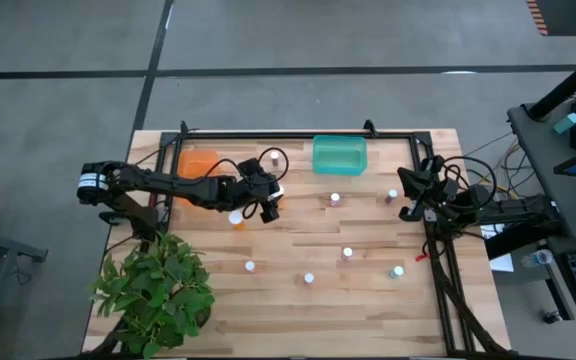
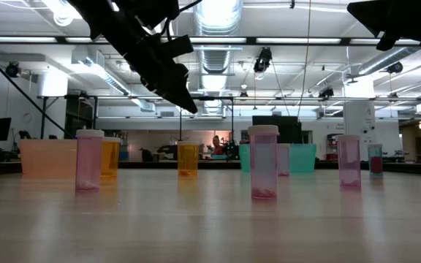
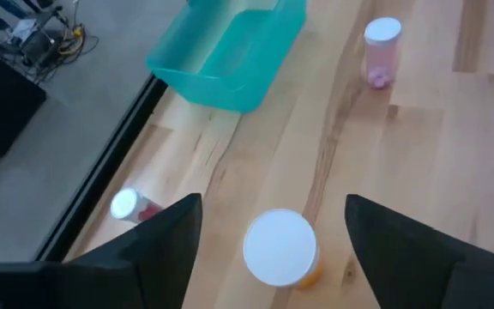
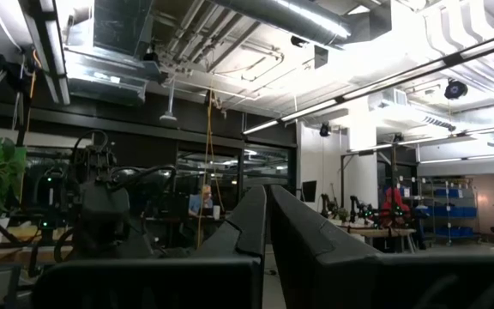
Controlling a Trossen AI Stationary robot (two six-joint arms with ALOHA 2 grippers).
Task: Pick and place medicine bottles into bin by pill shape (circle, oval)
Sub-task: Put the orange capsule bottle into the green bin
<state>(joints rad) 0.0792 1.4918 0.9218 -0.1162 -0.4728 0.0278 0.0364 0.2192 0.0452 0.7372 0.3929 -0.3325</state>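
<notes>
White-capped orange bottle [image 3: 281, 249] sits upright on the wood table [image 3: 418, 137] between your left gripper [image 3: 273, 225] fingers, jaws spread, not touching it. Teal bin [image 3: 230, 51] is well beyond. Your right gripper [image 4: 267, 225] is closed, raised at the table's right edge.

Nine small white-capped bottles [image 1: 335, 199] stand on the wooden table [image 1: 368, 310], one of them partly hidden under the left arm [image 1: 168, 183]. There are two bins, one orange [image 1: 198, 160] and one teal [image 1: 339, 154], one leafy plant [image 1: 153, 285], and two robot arms.
</notes>
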